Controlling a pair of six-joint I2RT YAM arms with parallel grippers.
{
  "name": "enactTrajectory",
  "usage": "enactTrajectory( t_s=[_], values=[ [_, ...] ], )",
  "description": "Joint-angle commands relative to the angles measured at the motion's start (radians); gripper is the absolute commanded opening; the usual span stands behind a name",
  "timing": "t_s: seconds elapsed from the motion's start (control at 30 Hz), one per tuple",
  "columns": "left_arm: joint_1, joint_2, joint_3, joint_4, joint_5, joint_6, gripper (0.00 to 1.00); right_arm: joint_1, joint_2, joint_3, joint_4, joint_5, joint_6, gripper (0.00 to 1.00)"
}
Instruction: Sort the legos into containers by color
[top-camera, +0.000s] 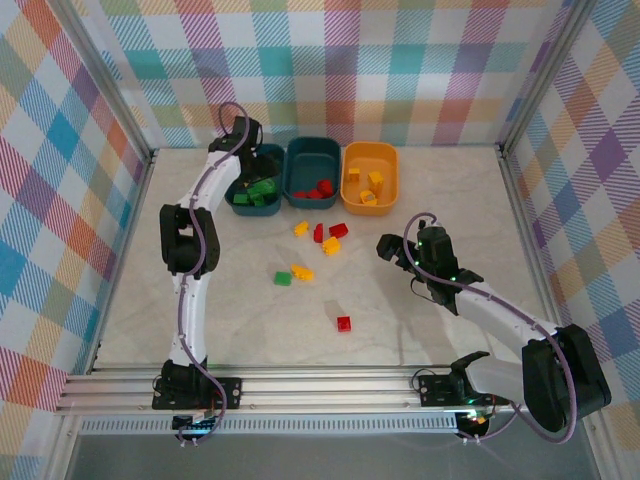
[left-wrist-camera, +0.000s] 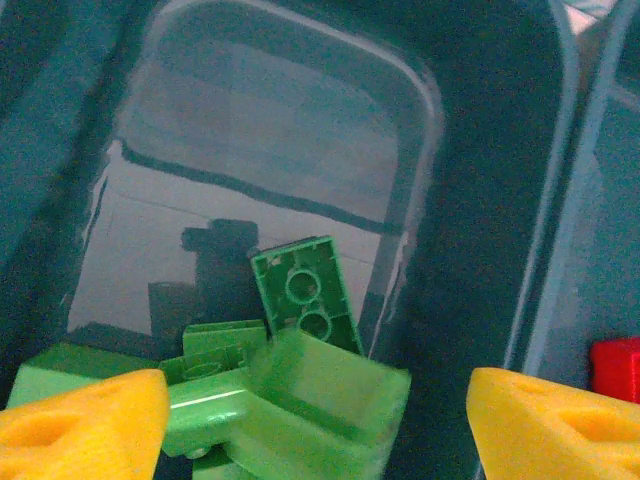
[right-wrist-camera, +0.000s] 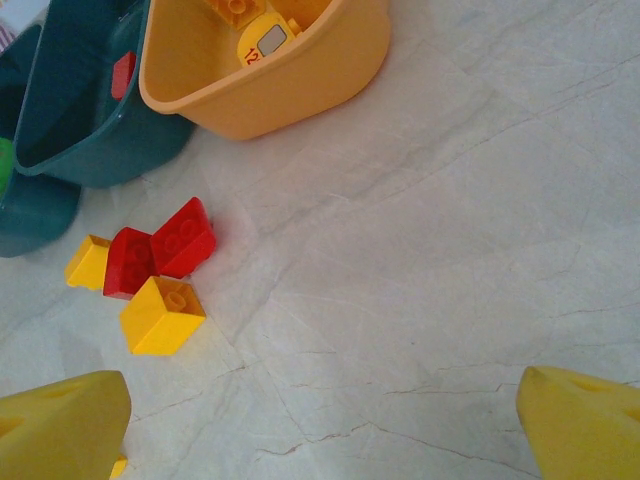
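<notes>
Bricks of hard, light plastic will not give under the fingers, so I judge each wants a pinch across two flat side walls, not over studs or a corner, where smooth faces may slip. The left gripper (left-wrist-camera: 318, 430) hangs wide open and empty over the left teal tub (left-wrist-camera: 470, 200), where green legos (left-wrist-camera: 305, 295) lie. The right gripper (right-wrist-camera: 320, 430), spread wider still, holds nothing above the table (right-wrist-camera: 450, 250), near a red and yellow cluster (right-wrist-camera: 150, 270). Left teal tub, middle teal tub (top-camera: 312, 158) and orange-yellow tub (right-wrist-camera: 300, 80) line the table's far edge. A loose green brick (top-camera: 283, 278) and a lone red brick (top-camera: 344, 322) sit mid-table.
</notes>
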Motion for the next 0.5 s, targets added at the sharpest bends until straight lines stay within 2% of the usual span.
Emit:
enactTrajectory(
  t_s=[0.0, 0.1, 0.2, 0.37, 0.47],
  values=[
    [-0.023, -0.120, -0.044, 0.024, 0.009, 0.041, 0.87, -0.002, -0.013, -0.003, 0.001, -0.011, -0.025, 0.99],
    [-0.043, -0.280, -0.221, 0.115, -0.009, 0.025, 0.92, -0.002, -0.008, -0.002, 0.003, -0.023, -0.025, 0.99],
    [-0.086, -0.502, -0.536, 0.261, -0.061, -0.005, 0.94, -0.002, -0.007, 0.000, 0.002, -0.025, -0.025, 0.99],
    [-0.209, -0.806, -1.076, 0.438, -0.072, -0.065, 0.95, -0.002, 0.007, -0.002, 0.013, -0.039, -0.014, 0.99],
    [-0.308, -0.914, -1.264, 0.442, -0.083, -0.044, 0.96, -0.002, 0.038, -0.002, 0.033, -0.070, 0.005, 0.99]
  ],
)
